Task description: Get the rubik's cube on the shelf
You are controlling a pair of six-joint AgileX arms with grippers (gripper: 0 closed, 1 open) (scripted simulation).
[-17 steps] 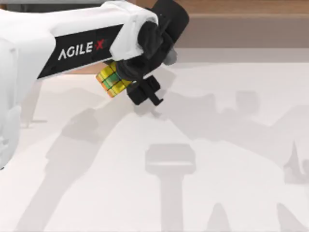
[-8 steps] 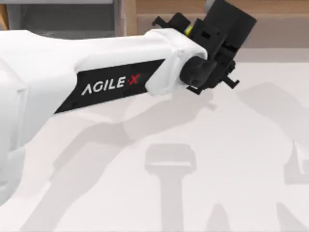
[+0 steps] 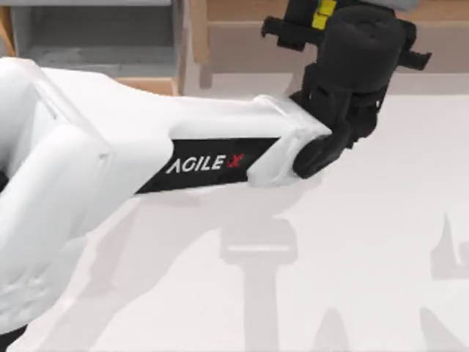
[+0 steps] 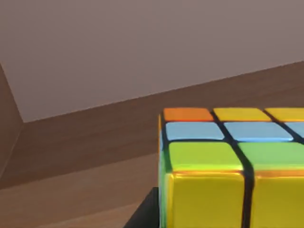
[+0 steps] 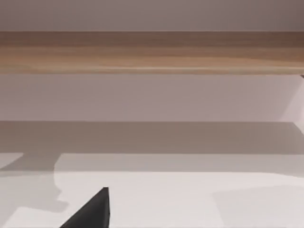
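Observation:
The rubik's cube [image 3: 320, 12] shows as a yellow sliver at the back of the table, held over the front edge of the shelf [image 3: 242, 10]. My left gripper [image 3: 322, 16] is shut on it, at the end of the left arm, which stretches across from the left. In the left wrist view the rubik's cube [image 4: 223, 175] is close up, with yellow, green, blue and orange squares, one dark finger [image 4: 142, 216] beside it, and the wooden shelf [image 4: 85, 185] below and behind. A dark fingertip [image 5: 90, 211] of my parked right gripper points toward the shelf [image 5: 152, 52].
A grey box-like compartment [image 3: 95, 37] with a light wood edge stands at the back left, beside the shelf. The shelf's grey-brown front face [image 3: 242, 48] rises from the white table [image 3: 352, 257]. The left arm's white link [image 3: 110, 183] covers the table's left half.
The left arm has swung right and toward the back, carrying the cube from above the table's left-middle up to the shelf's front edge.

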